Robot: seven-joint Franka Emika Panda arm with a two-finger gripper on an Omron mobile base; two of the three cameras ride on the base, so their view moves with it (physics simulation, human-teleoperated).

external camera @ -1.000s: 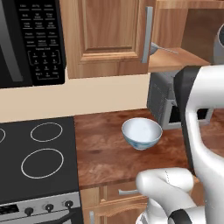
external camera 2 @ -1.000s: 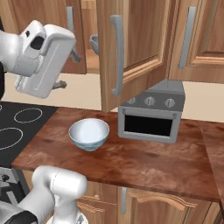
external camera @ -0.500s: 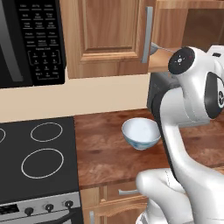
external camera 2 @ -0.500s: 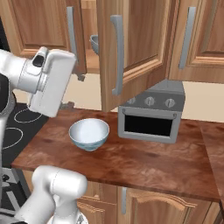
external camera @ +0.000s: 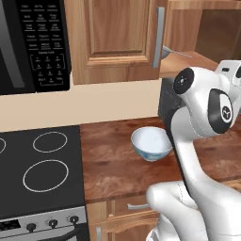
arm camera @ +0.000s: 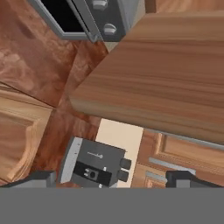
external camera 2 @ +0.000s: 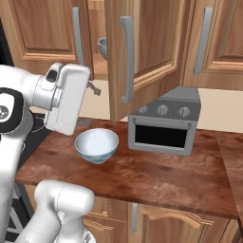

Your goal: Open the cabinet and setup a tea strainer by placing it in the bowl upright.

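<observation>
Wooden counter (external camera 2: 156,171) is carrying the bowl (external camera 2: 96,144) left of a grey toaster oven (external camera 2: 163,126), stove (external camera: 37,174) further left, microwave (external camera: 33,42) above it. The cabinet (external camera 2: 137,52) is standing with one door only part-way open over the counter, so the opening step is not looking done yet.

Over the last second the arm is swinging: the white hand is coming down and in from high on the left of the right base view, now sitting just above and left of the bowl, below the cabinet opening. The base is not driving; bowl and oven are holding position.

The tea strainer (external camera 2: 102,46) is sitting up on the cabinet shelf, untouched, handle poking out toward the open side.

The gripper (arm camera: 111,177) is showing its fingertips well apart with nothing between them, looking at the door underside and the oven.

Judgement: this is repositioning after the door pull. Next, the hand needs to be getting behind the door's inner face and pushing it wider open; the open door edge is the collision risk.
</observation>
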